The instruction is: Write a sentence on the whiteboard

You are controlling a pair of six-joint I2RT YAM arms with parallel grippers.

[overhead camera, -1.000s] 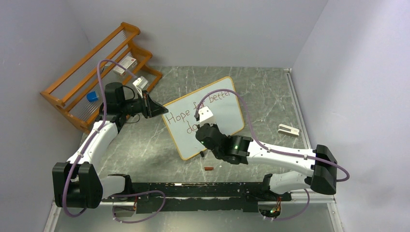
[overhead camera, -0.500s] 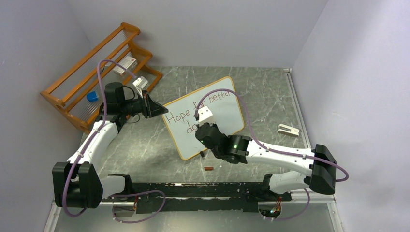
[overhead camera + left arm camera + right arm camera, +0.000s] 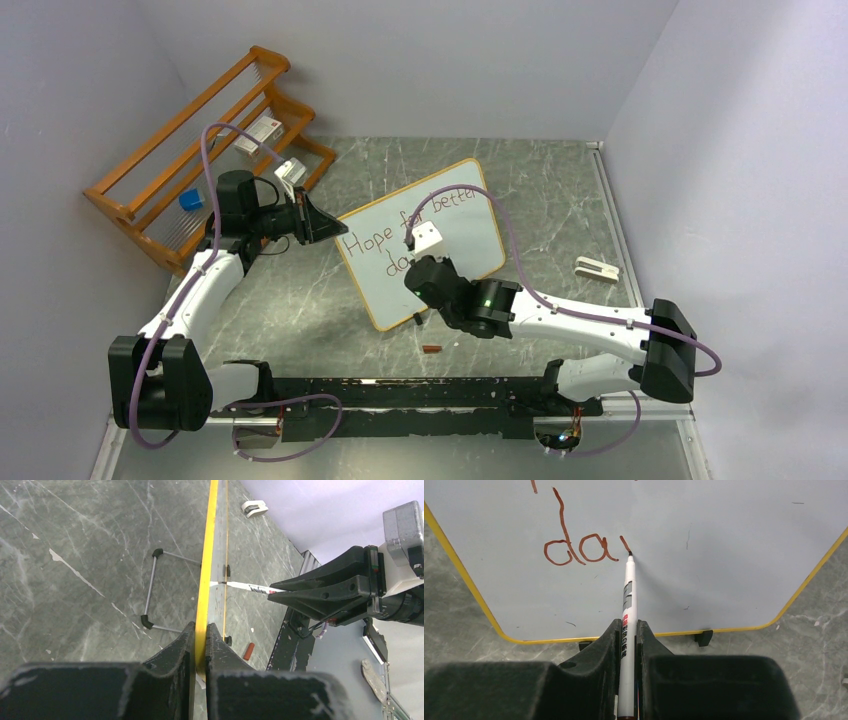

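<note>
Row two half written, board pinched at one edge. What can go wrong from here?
1. The whiteboard stands on a metal-tube stand, with the left claw also pinching its rim; marker pressure may twist or tip it.
2. The marker sticks far out of the right claw, so it might tilt and spoil the stroke after "da".
3. The right arm's cable loops over the board's face and could smear "better".

At the far left corner of my worktop I see an orange wooden rack with a blue block on it toward its near end, and white cards further back. Near the right edge lies a small white piece. Toward the near edge, about mid-width, there's a tiny red-brown cap, lying flat.
</note>
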